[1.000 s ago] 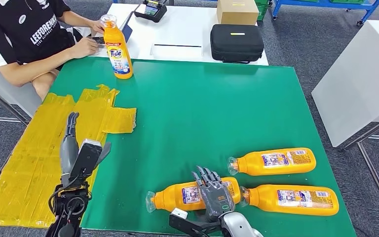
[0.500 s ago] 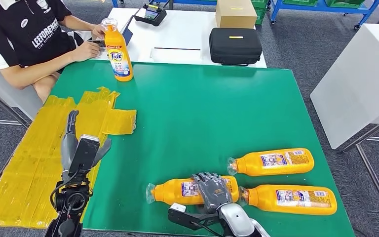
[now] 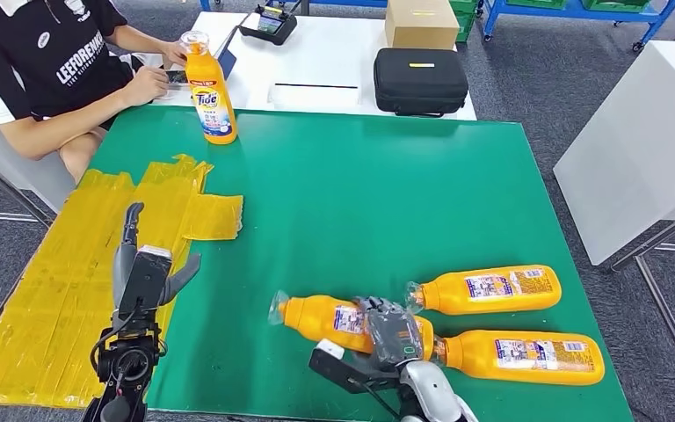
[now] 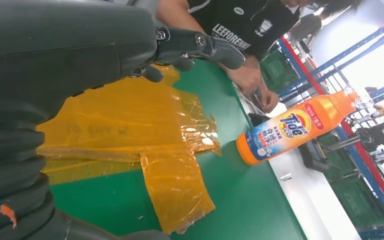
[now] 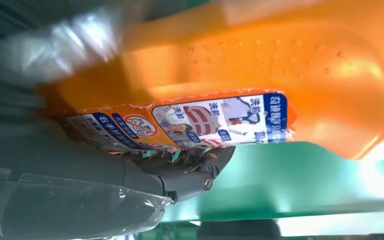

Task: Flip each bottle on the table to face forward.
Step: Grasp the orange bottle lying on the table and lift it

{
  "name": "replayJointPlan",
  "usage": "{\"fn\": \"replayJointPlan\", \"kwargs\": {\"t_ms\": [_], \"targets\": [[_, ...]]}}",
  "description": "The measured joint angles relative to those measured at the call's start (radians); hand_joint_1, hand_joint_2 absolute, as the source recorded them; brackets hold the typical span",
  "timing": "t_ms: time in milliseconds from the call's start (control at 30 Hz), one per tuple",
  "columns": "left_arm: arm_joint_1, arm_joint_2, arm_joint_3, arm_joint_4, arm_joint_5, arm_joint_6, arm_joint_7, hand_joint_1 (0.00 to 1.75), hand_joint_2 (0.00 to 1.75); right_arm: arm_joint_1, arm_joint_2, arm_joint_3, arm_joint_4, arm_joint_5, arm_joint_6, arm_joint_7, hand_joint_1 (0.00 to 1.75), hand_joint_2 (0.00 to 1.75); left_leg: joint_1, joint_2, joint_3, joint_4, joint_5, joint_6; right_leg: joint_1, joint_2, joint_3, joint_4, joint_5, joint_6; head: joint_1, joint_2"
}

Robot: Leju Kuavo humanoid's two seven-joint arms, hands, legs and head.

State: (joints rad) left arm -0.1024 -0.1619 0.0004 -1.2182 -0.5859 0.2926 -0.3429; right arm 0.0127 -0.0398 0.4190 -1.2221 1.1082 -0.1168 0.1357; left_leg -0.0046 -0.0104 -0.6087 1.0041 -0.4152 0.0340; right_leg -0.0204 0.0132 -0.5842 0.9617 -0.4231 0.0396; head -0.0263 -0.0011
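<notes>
Bottles of orange detergent lie on the green table [image 3: 360, 193], three of them at the lower right of the head view. The right hand [image 3: 395, 332] grips the nearest bottle [image 3: 316, 315] around its body, cap end tilted toward the upper left; the fingers hide part of its label. In the right wrist view this bottle [image 5: 260, 65] is blurred at the cap end. Two more lie flat beside it: the upper bottle [image 3: 488, 289] and the lower bottle [image 3: 523, 356]. A standing bottle [image 3: 209, 88] is at the upper left, near a seated person [image 3: 44, 61] cut off by the frame. The left hand [image 3: 145, 272] hovers over yellow tape [image 3: 70, 264], fingers apart, holding nothing.
</notes>
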Motion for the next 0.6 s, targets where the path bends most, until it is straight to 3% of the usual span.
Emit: {"fn": "replayJointPlan", "kwargs": {"t_ms": [200,367,500,600], "targets": [[0.007,-0.003,-0.009,-0.038,0.085,-0.111,-0.007,0.0,1.75,0.013,0.069,-0.117,-0.055,-0.189,-0.157,-0.193,1.75,1.75,0.0,0.0,-0.005,0.0,0.001,0.0,0.0,0.0,-0.005,0.0,0.001,0.0,0.0,0.0],[-0.007,-0.004,-0.042,-0.069,0.2,-0.247,-0.003,0.0,1.75,-0.009,0.123,-0.198,-0.07,-0.331,-0.231,-0.327,1.75,1.75,0.0,0.0,-0.007,0.0,0.001,0.0,0.0,0.0,-0.007,0.001,0.001,0.0,0.0,0.0],[-0.011,-0.003,-0.071,-0.098,0.264,-0.316,0.008,0.0,1.75,-0.027,0.154,-0.228,-0.072,-0.379,-0.255,-0.381,1.75,1.75,0.0,0.0,-0.008,0.0,0.001,0.0,0.0,0.0,-0.007,0.001,0.0,0.0,0.0,0.0],[-0.014,0.004,-0.094,-0.115,0.345,-0.421,0.02,0.0,1.75,-0.04,0.17,-0.237,-0.072,-0.437,-0.271,-0.446,1.75,1.75,0.0,0.0,-0.009,0.0,0.001,0.0,0.0,0.0,-0.008,0.001,0.0,0.0,0.0,0.0]]}}
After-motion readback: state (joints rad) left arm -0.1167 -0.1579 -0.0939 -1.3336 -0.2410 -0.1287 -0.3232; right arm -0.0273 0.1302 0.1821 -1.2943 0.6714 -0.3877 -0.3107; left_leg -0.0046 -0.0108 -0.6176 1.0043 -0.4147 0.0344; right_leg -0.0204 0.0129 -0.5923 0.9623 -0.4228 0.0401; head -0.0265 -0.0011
